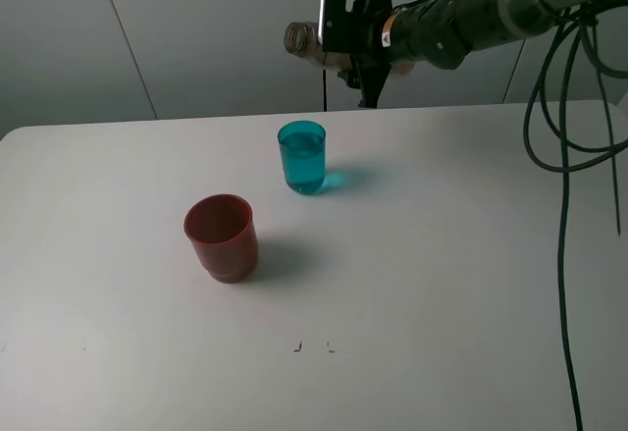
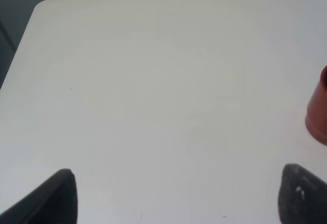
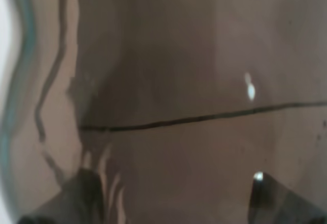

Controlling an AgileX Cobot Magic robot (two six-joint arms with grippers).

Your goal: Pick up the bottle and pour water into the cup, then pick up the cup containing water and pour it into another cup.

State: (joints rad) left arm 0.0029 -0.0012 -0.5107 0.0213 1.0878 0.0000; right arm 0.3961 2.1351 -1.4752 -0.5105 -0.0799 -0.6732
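teal cup [image 1: 301,156], dark red cup [image 1: 222,238], grey-brown bottle [image 1: 302,40]

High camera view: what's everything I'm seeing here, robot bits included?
table: one, white, fills the scene
teal cup: one, see-through teal, upright, middle towards the back
red cup: one, dark red, upright, in front and left of the teal cup
bottle: one, smoky grey-brown, held sideways, up behind the teal cup
cables: a few, black, hanging at the right
right arm: one, dark, reaching in from upper right
right claw: one, black, shut on the bottle
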